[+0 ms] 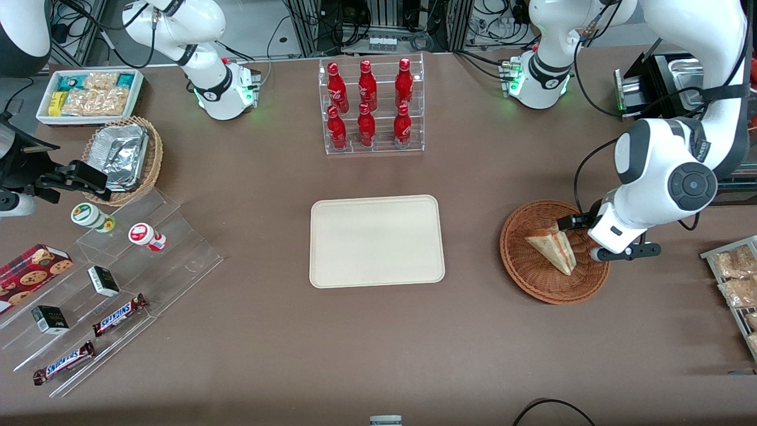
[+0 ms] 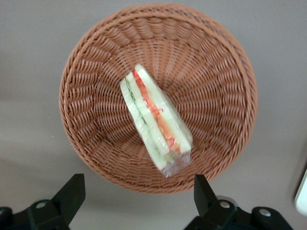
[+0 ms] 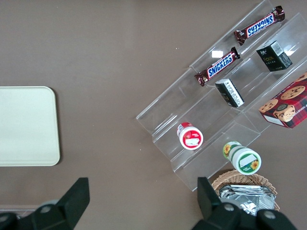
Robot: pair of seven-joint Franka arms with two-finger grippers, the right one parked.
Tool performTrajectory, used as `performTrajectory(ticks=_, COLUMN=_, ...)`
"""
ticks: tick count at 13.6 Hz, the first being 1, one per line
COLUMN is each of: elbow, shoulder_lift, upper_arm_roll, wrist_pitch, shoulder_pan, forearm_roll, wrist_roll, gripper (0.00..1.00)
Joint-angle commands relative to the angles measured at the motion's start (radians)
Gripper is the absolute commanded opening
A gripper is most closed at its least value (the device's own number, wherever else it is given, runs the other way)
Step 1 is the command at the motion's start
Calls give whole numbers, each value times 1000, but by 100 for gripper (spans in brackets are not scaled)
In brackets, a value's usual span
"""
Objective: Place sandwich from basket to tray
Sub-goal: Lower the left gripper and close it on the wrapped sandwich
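Note:
The sandwich (image 1: 553, 248) (image 2: 154, 120), a clear-wrapped wedge with red and green filling, lies on its side in the round reddish-brown basket (image 1: 520, 260) (image 2: 216, 110). My left gripper (image 1: 597, 239) (image 2: 139, 191) hovers over the basket at the working arm's end. It is open, its black fingers (image 2: 72, 191) set wide apart with nothing between them. The cream tray (image 1: 331, 236) (image 3: 26, 127) lies bare at mid-table, a short way from the basket toward the parked arm's end.
A clear rack of red bottles (image 1: 374, 106) stands farther from the camera than the tray. Toward the parked arm's end are a clear stepped shelf of snacks (image 1: 118, 278), a tan basket of foil trays (image 1: 121, 157) and a white snack bin (image 1: 89, 94). Snack packets (image 1: 733, 278) lie near the working arm.

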Motion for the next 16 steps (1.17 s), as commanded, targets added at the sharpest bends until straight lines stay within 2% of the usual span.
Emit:
performTrajectory(ticks=1, elbow=-105, shoulder_lift=-38, upper_arm_roll=-3, wrist_pitch=133, shoulder_pan=-32, forearm_roll=5, wrist_roll=-214, gripper=100)
performTrajectory(ticks=7, elbow=-186, shoulder_lift=-42, upper_arm_roll=-3, wrist_pitch=288, shoulder_pan=-52, forearm_roll=5, wrist_roll=-592, gripper=100)
performTrajectory(ticks=9, elbow=-237, shoulder_lift=-73, upper_arm_roll=-3, wrist_pitch=330, shoulder_pan=-53, forearm_roll=7, wrist_roll=-604, gripper=100)
performTrajectory(ticks=16, elbow=-240, shoulder_lift=-32, upper_arm_roll=-3, wrist_pitch=340, shoulder_pan=-53, forearm_roll=7, wrist_roll=-614, gripper=100)
